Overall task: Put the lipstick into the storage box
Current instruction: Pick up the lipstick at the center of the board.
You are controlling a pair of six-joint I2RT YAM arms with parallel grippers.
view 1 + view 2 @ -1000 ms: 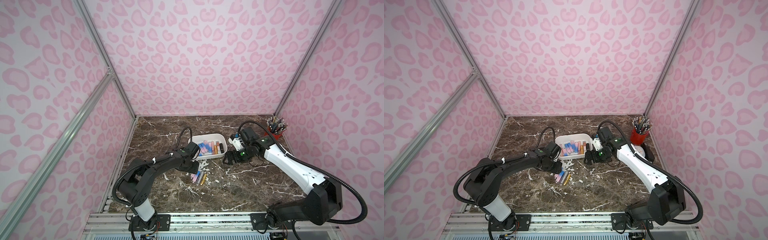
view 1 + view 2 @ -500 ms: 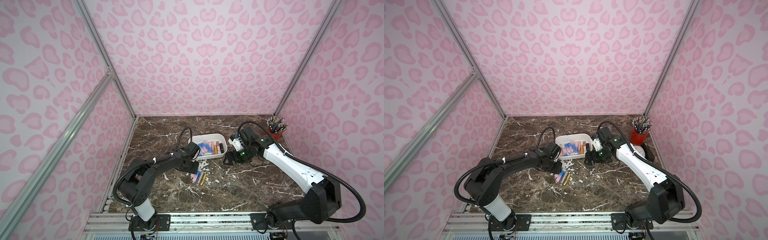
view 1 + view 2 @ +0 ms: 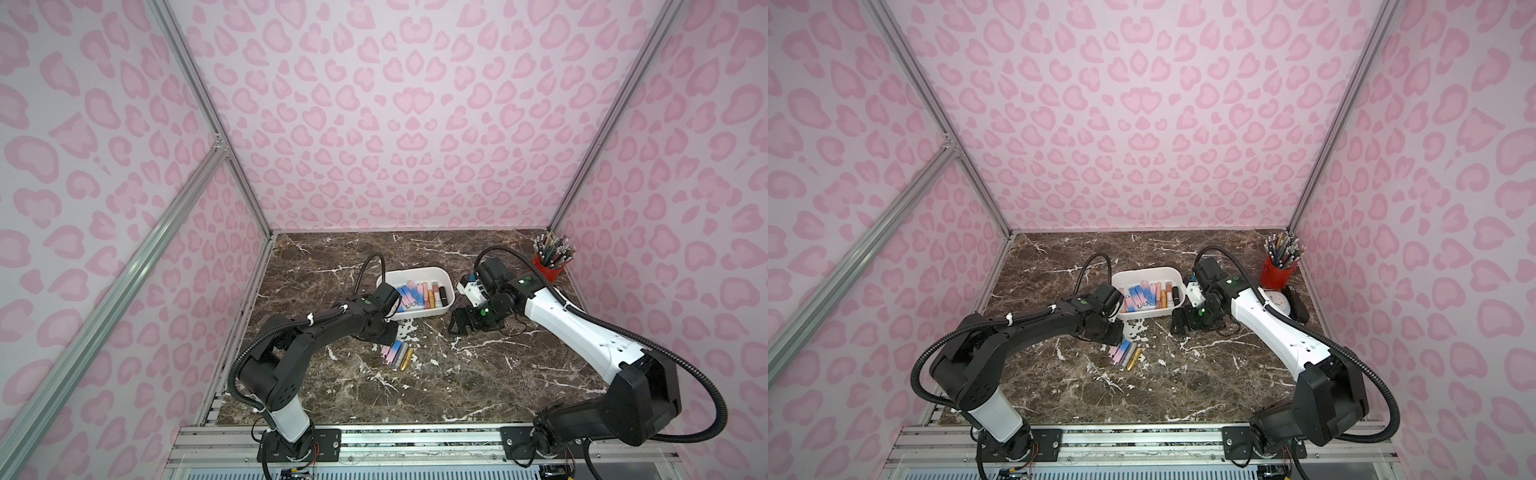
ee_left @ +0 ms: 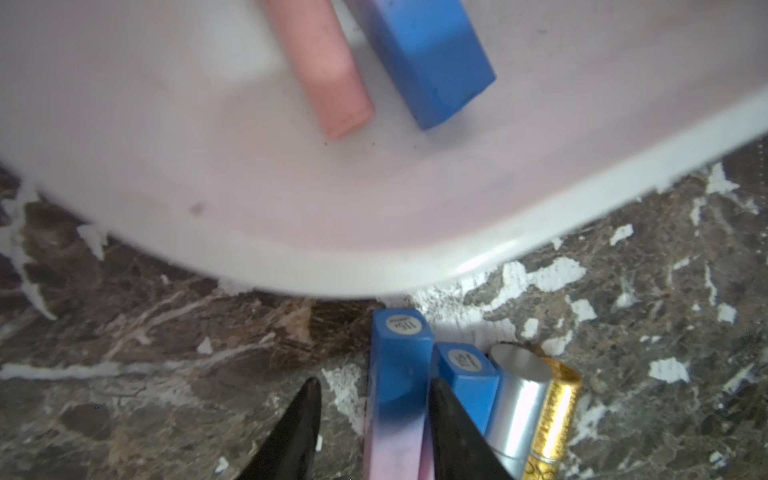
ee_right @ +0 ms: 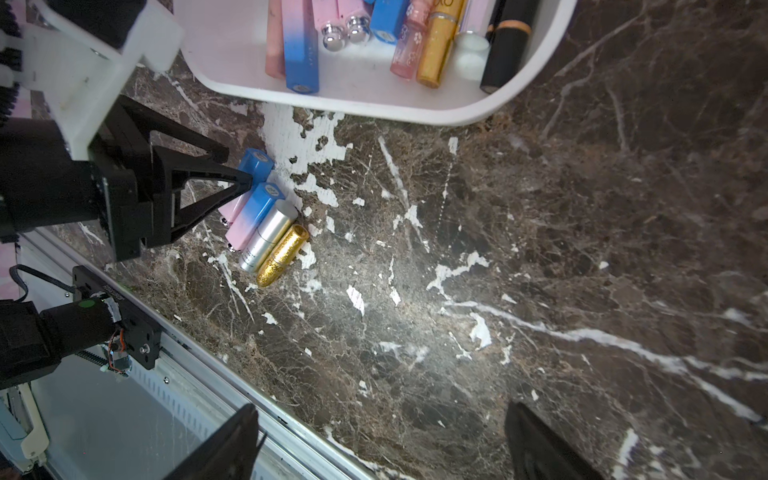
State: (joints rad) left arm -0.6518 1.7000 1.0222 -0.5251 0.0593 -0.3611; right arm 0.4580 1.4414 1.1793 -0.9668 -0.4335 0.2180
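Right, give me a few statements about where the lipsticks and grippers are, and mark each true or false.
1. Four lipsticks lie on the table outside the storage box. True.
2. The left gripper straddles the gold tube. False: it is set around a blue-and-pink lipstick.
3. The right gripper holds a lipstick. False: it is open and empty.
4. The storage box holds several lipsticks. True.

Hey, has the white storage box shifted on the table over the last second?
No. In a top view the storage box lies just as far from the red pencil cup as it did before.
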